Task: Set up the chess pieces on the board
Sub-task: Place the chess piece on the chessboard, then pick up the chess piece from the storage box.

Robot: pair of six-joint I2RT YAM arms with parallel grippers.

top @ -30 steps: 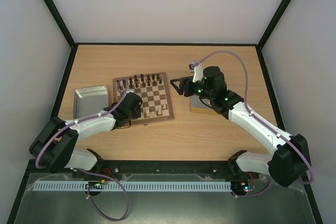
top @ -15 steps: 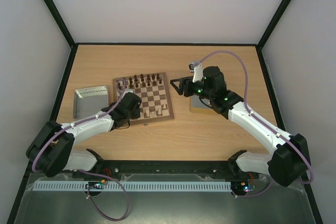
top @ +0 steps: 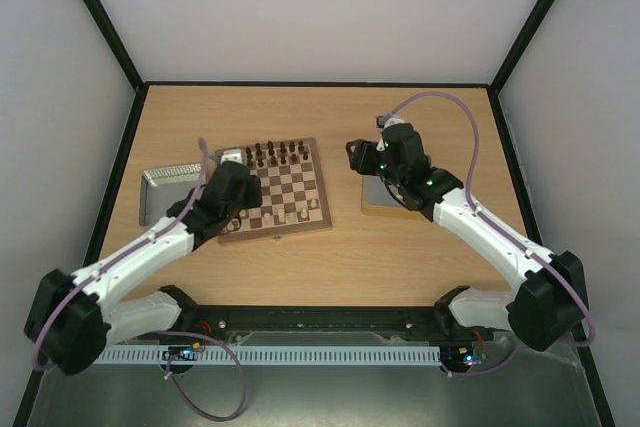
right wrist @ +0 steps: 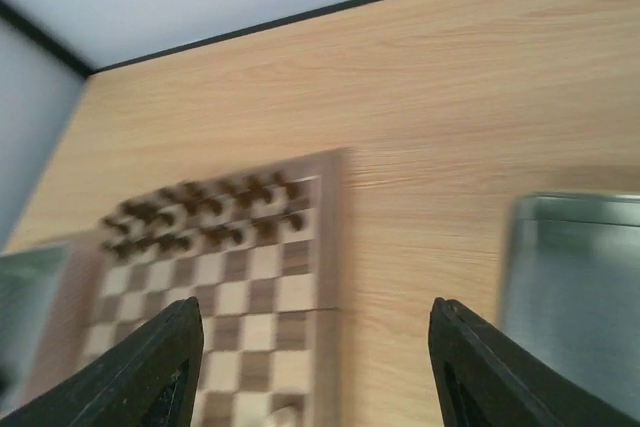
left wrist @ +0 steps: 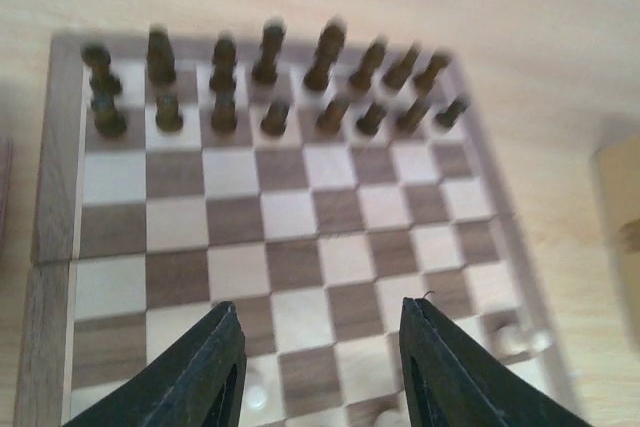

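The board [top: 285,185] lies left of centre, with dark pieces along its far rows. A few cream chess pieces [top: 291,215] stand on its near right squares. They show blurred in the left wrist view [left wrist: 508,335], and one shows in the right wrist view [right wrist: 284,415]. My left gripper [top: 240,205] hovers over the board's near left part, open and empty [left wrist: 320,352]. My right gripper [top: 354,155] hangs over bare table between the board and the right tin, open and empty [right wrist: 315,362].
A shallow metal tin [top: 165,185] sits left of the board, partly under my left arm. A second tin [top: 384,201] sits right of the board, under my right arm, and shows in the right wrist view [right wrist: 580,287]. Black frame rails border the table.
My left arm has drawn back and leftward, its gripper shifting toward the board's left side. My right gripper has swung right, away from the board's edge.
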